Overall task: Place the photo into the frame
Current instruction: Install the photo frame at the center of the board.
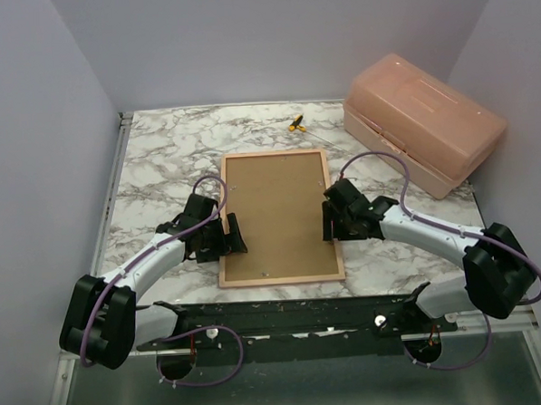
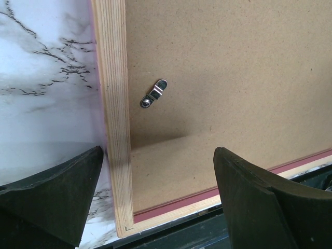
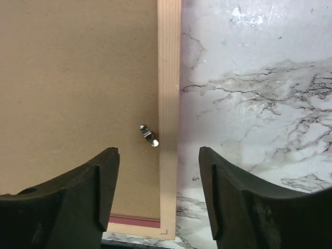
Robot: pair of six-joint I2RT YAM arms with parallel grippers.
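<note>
The frame (image 1: 284,279) lies face down in the middle of the marble table, its light wood rim (image 2: 115,129) up. A brown backing board (image 1: 278,211) fills it, with a pink strip showing along the near edge. The photo is hidden. My left gripper (image 1: 229,234) is at the frame's left edge, open (image 2: 158,153), straddling the rim near the near-left corner. My right gripper (image 1: 329,219) is at the right edge, also open (image 3: 158,152), with the rim (image 3: 169,78) between its fingers and untouched. Small metal clips (image 2: 153,94) (image 3: 149,135) sit on the board by each rim.
A salmon plastic box (image 1: 426,131) stands shut at the back right. A small yellow and black object (image 1: 296,123) lies behind the frame. Grey walls close in the left, back and right sides. A dark rail (image 1: 331,313) runs along the near edge.
</note>
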